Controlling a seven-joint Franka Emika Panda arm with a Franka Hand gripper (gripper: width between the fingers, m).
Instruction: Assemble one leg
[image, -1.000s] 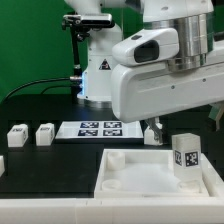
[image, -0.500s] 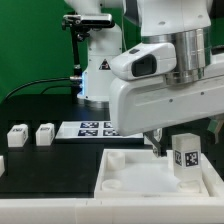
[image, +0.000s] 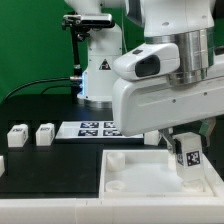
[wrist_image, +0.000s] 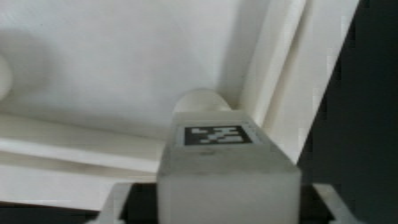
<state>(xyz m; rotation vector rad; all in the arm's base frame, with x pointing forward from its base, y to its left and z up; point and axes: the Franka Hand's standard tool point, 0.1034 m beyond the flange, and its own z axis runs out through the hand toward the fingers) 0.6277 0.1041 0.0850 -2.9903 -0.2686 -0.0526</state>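
Observation:
The leg (image: 187, 158), a small white block with a black-and-white tag, stands upright on the large white panel (image: 130, 172) at the exterior view's right. My gripper (image: 183, 141) is right above it. In the wrist view the leg (wrist_image: 222, 165) fills the space between my fingers, and my gripper (wrist_image: 222, 208) is closed on it, with a dark pad against each side of the block. The panel (wrist_image: 107, 90) lies beyond it. Two more white legs (image: 17, 137) (image: 45, 133) lie on the black table at the exterior view's left.
The marker board (image: 95, 128) lies flat on the table behind the panel. The robot's base (image: 97, 75) stands behind it. The panel's raised rim (wrist_image: 267, 60) runs close beside the leg, next to the dark table.
My gripper has moved toward the exterior view's right, from beside the panel's back edge to over the standing leg, and now straddles it.

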